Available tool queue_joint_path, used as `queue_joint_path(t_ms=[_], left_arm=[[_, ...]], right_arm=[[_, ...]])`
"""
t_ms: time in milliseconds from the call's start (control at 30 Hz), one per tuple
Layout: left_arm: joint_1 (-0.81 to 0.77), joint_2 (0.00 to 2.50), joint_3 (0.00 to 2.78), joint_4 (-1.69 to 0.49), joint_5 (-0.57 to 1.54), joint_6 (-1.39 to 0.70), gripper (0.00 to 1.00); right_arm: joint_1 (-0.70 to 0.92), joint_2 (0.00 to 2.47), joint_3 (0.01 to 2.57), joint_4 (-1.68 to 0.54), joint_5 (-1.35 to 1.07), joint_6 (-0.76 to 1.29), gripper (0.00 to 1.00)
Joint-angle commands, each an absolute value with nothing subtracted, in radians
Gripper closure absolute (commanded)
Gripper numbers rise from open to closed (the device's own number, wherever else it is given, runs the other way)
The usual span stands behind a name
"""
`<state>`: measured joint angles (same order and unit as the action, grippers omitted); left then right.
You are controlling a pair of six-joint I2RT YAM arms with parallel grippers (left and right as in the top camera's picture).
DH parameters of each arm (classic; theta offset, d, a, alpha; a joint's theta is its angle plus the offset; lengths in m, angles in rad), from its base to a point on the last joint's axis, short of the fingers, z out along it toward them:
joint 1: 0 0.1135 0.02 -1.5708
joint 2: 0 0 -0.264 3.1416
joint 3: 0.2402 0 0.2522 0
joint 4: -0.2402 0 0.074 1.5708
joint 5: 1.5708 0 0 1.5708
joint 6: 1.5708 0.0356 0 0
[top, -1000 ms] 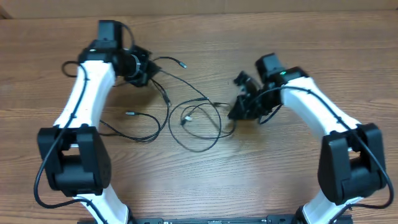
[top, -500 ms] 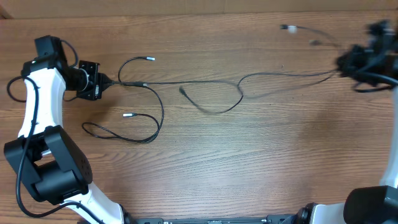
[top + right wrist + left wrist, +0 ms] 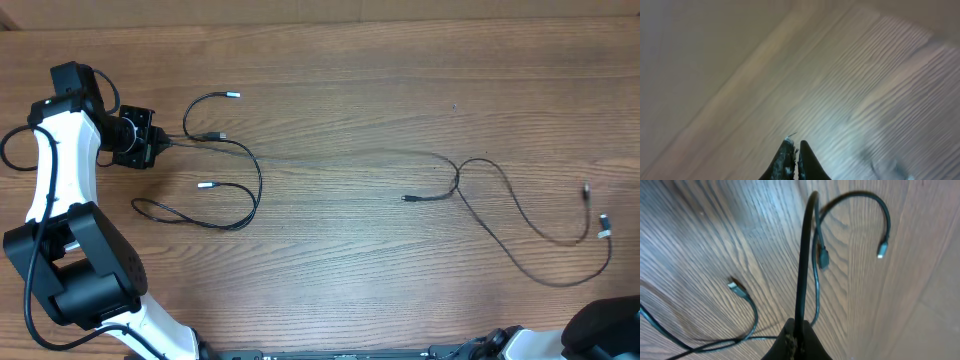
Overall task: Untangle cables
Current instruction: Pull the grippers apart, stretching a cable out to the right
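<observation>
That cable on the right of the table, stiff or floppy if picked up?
Probably floppy: the cable lies in loose, wandering curves. Likely light, since it looks very thin. Its plug ends would probably dangle.

Wood-grain table [image 3: 350, 280], even light, pale strip [image 3: 300, 8] at far edge, poss. wall

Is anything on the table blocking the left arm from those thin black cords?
Nothing visible does. The left end effector is shut on one thin black cable, which runs out from between its fingers. More thin black cable lies loose to the right on the brown wooden table, with no other object between.
</observation>
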<state>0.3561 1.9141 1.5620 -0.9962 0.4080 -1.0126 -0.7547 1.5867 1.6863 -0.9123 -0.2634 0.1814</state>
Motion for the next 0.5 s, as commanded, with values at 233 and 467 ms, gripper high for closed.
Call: queue_joint_path(t_ms=[233,467], left_arm=[[0.352,1.909,1.560,-1.024,0.263,-0.991,0.96],[0.302,1.909,1.560,-1.023,0.260,-0.991,0.96]], right_arm=[[-0.812,1.579,1.703,-0.802,-0.185,0.190,0.96],[-0.712,1.581,1.688,-0.923,-0.292,0.190,0.74]])
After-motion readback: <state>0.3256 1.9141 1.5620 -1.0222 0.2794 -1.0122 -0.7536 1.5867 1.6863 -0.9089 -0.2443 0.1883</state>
